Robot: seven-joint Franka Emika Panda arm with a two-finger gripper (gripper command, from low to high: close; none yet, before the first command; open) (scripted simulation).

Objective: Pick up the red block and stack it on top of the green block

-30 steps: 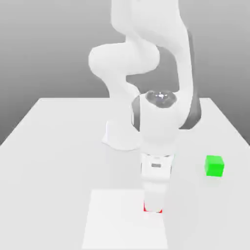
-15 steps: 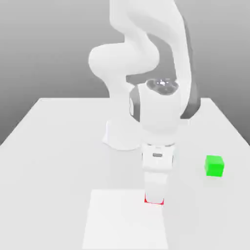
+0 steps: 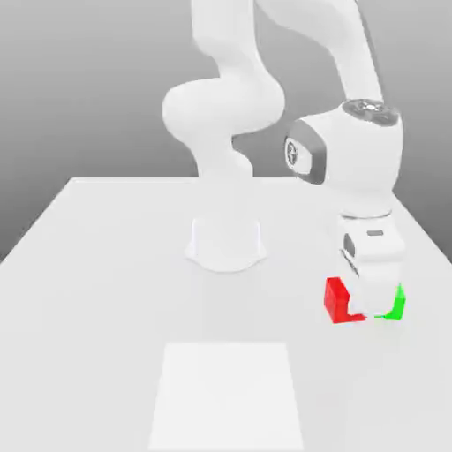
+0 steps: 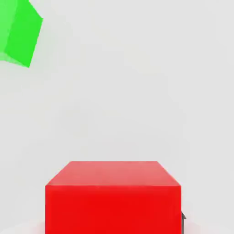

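The red block is held in my gripper, whose fingers are shut on it, at the exterior view's right. It sticks out to the left of the white fingers. The green block sits on the table right behind the gripper, mostly hidden by it, with only a green sliver showing. In the hand view the red block is close up between the fingers, and the green block lies off to one side at the top left, not under it.
The white table carries the arm's round base at its middle back. A paler square patch marks the front of the table. The table's right edge runs close to the green block.
The gripper has carried the red block from the pale square patch at the front to the exterior view's right, near the green block. The green block has stayed put.
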